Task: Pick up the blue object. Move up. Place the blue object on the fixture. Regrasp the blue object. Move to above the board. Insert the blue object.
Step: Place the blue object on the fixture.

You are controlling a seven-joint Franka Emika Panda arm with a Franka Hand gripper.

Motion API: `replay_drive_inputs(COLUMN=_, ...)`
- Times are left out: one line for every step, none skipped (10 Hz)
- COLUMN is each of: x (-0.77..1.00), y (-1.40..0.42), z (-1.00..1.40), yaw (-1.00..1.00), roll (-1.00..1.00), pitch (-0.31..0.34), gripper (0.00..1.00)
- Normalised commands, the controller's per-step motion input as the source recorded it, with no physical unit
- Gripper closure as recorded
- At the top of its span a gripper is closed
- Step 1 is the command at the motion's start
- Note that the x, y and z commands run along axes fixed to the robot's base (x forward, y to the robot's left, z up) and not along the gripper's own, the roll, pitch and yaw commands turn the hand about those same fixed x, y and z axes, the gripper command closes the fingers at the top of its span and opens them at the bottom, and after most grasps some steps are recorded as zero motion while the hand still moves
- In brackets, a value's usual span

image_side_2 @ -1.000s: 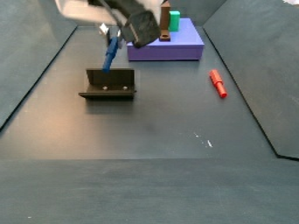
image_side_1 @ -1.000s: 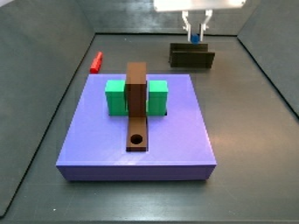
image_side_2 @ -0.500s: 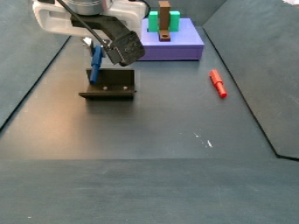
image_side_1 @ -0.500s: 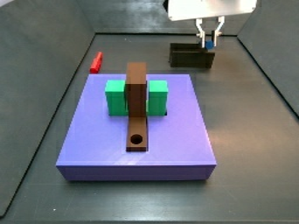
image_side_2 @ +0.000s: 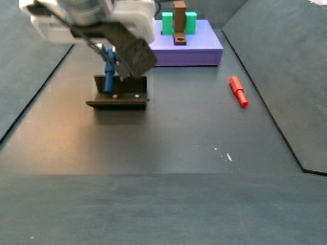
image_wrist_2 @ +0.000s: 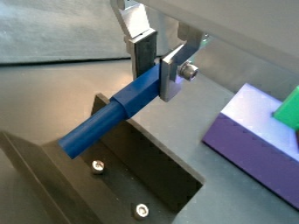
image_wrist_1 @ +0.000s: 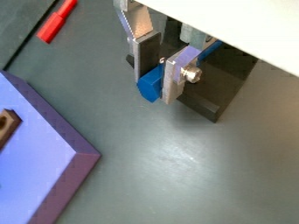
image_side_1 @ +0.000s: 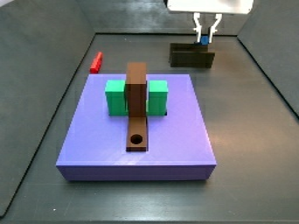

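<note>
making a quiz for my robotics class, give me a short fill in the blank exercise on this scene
1. The gripper is shut on the ___ object.
2. The held piece hangs over the dark ___, not over the board.
3. The peg lying loose on the floor is ___.
4. The blocks on the board are ___.

Missing words: blue; fixture; red; green

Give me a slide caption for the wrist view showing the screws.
End effector gripping the blue object above the fixture, board nearby.
</note>
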Motion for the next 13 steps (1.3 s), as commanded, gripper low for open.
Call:
replay_drive_inputs(x=0.0, y=0.17, z=0.0, yaw=-0.25, roll=-1.0, pitch=0.166, gripper=1.0)
replay_drive_inputs(x=0.0, y=0.23, z=-0.17, yaw=-0.2, roll=-0.94, pitch=-0.166, gripper=1.0)
replay_drive_inputs(x=-0.03, y=0.19, z=-0.09, yaw=-0.16, roll=-0.55, pitch=-0.183, gripper=1.0)
replay_drive_inputs(x=-0.07, y=0.12, z=-0.07, yaw=-0.04, roll=-0.25, pitch=-0.131, gripper=1.0)
replay_drive_inputs(x=-0.01, y=0.03, z=-0.1, yaw=-0.01, roll=-0.11, pitch=-0.071, gripper=1.0)
replay_drive_inputs(x=0.0, y=0.0, z=-0.04, yaw=0.0, roll=0.0, pitch=-0.009, gripper=1.0)
replay_drive_inputs(x=-0.01, y=0.0, z=-0.1, yaw=0.0, roll=0.1, pitch=0.0, gripper=1.0)
replay_drive_inputs(x=0.0, y=0.0, z=-0.11, yaw=0.0, roll=0.32, pitch=0.077, gripper=1.0)
replay_drive_inputs(x=0.0, y=0.0, z=-0.21, yaw=0.0, roll=0.13, pitch=0.0, gripper=1.0)
replay_drive_inputs(x=0.0, y=0.0, z=-0.19, yaw=0.0, roll=0.22, pitch=0.011, gripper=1.0)
replay_drive_inputs(x=0.0, y=0.0, z=-0.18, yaw=0.0, roll=0.26, pitch=0.0, gripper=1.0)
replay_drive_inputs(x=0.0, y=0.0, z=-0.17, yaw=0.0, roll=0.22, pitch=0.0, gripper=1.0)
replay_drive_inputs(x=0.0, y=0.0, z=-0.13, yaw=0.0, roll=0.17, pitch=0.0, gripper=1.0)
